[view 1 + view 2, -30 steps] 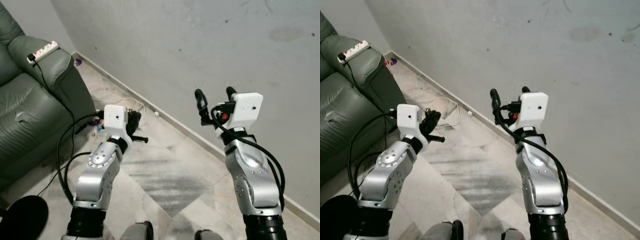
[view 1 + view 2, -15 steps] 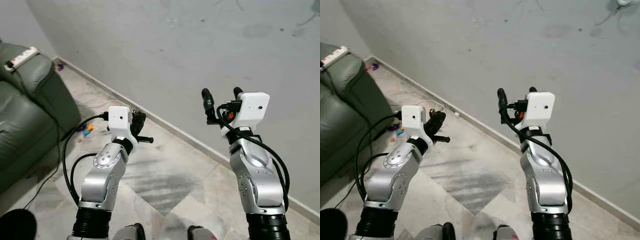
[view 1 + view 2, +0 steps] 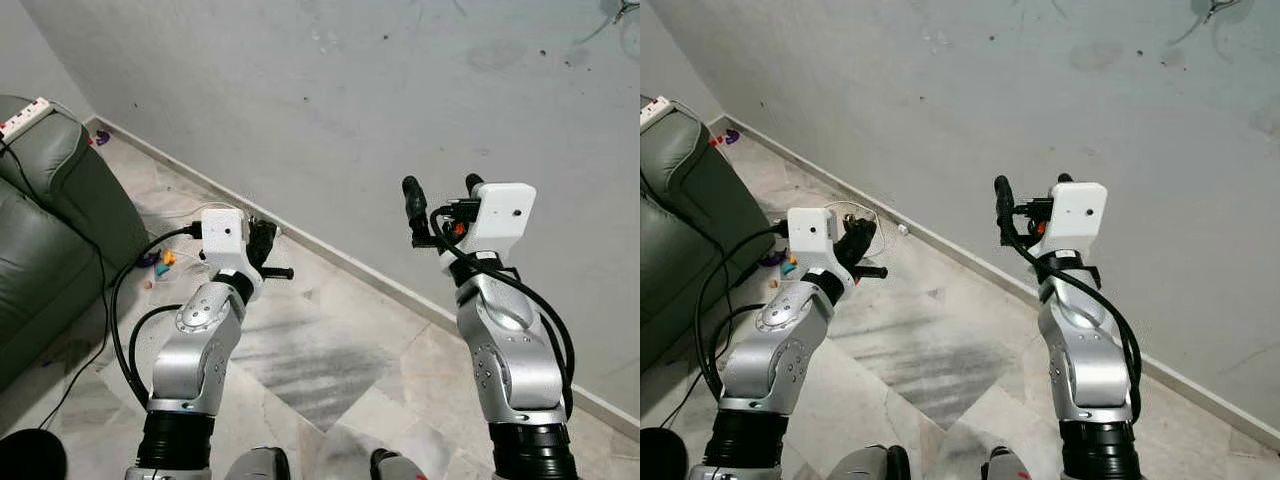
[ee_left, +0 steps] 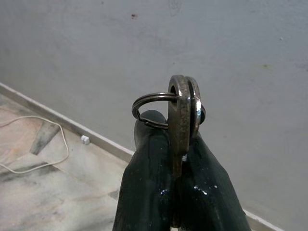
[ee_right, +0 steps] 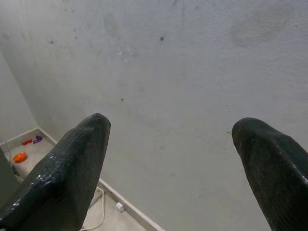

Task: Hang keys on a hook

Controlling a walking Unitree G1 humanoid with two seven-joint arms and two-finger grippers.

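While the robot faces a grey wall, a green sofa sits far left with a white power strip on its armrest. Small coloured bits lie on the marble floor beside the sofa, near a white cable along the skirting. Left gripper is raised at chest height over the floor, pointing toward the wall, jaws clenched on the keys; the flat key heads stand upright between the black fingers, with a metal split ring threaded through them and sticking out to one side above the fingertips. A black cord loops off the left arm. Right gripper is held higher, close to the wall and well apart from the left one, jaws released and spread wide, nothing between them. Dark specks and a stain mark the wall above the right arm.
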